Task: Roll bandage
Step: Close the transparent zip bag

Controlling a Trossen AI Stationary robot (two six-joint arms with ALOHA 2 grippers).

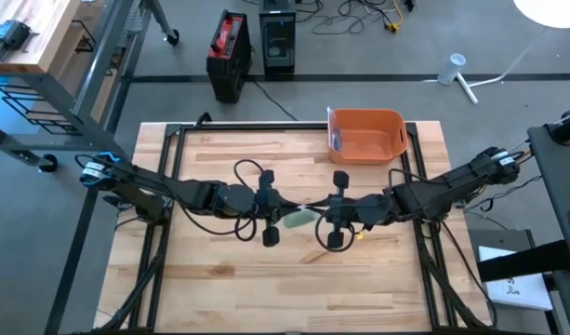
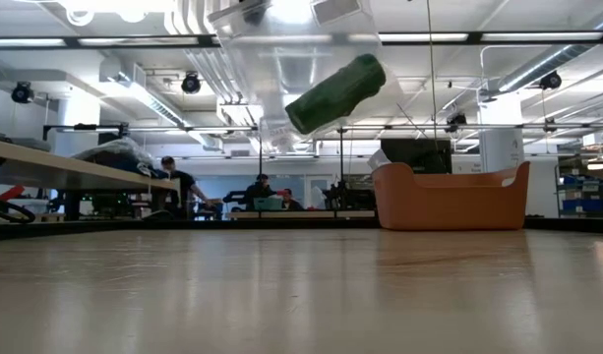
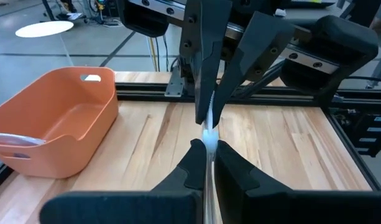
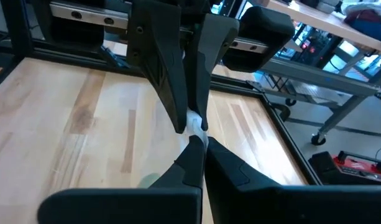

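A green bandage roll (image 2: 337,93) sits tilted inside a clear plastic wrapper (image 2: 281,59) that hangs high above the table's middle. In the high view the roll (image 1: 297,220) shows just near-side of the two grippers. My left gripper (image 1: 283,207) and my right gripper (image 1: 314,208) meet tip to tip over the table's centre, both shut on the wrapper. In the left wrist view my left gripper (image 3: 206,152) faces the right arm's fingers (image 3: 206,93). In the right wrist view my right gripper (image 4: 199,144) faces the left arm's fingers (image 4: 178,93). My left gripper pinches a thin whitish edge of the clear wrapper (image 3: 209,138) between its two fingertips. It comes nearly level from the table's left. The wrapper is lifted clear of the table, and the roll hangs tilted below the hold. My right gripper pinches the same thin edge of the wrapper (image 4: 194,124) between its fingertips, right against the left gripper's tips. It comes nearly level from the table's right. The wrapper hangs clear of the table.
An orange bin (image 1: 366,135) stands at the table's far edge, right of centre, with a clear item at its left wall. A black frame (image 1: 266,124) borders the wooden top. The bare table top (image 1: 294,279) lies on the near side.
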